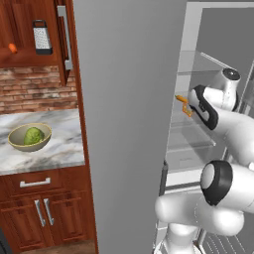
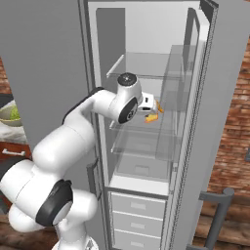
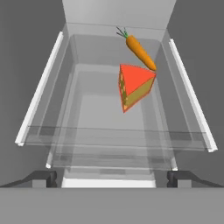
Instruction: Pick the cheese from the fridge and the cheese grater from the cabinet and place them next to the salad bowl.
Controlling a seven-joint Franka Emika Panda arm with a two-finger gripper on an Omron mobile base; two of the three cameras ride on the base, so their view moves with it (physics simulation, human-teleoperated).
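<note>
**Open fingers face the cheese on a fridge shelf**

The white arm reaches into the open fridge [image 2: 195, 146], its hand level with a middle glass shelf [image 2: 146, 134]. In the hand view the two dark fingers [image 3: 43, 177] stand wide apart at the bottom corners and hold nothing; the gripper [image 3: 113, 179] points along the shelf toward its back wall.

The cheese [image 3: 134, 86] lies on that clear shelf ahead of the fingers, apart from them, its red face turned up and its yellow side toward the camera. A carrot [image 3: 139, 50] lies just behind it, one end touching or nearly touching the wedge's far corner, green top pointing toward the back of the fridge. From the right base view the cheese [image 2: 151, 117] shows as a small orange piece just past the hand, with the carrot [image 2: 158, 106] beside it.

In the left base view the cabinet [image 1: 30, 34] stands open to the left of the grey fridge door, and the cheese grater [image 1: 42, 37] stands upright on its wooden shelf. Below it, the salad bowl [image 1: 29, 138] with its green lettuce sits on the marble desk [image 1: 54, 149], well apart from the fridge interior
</note>
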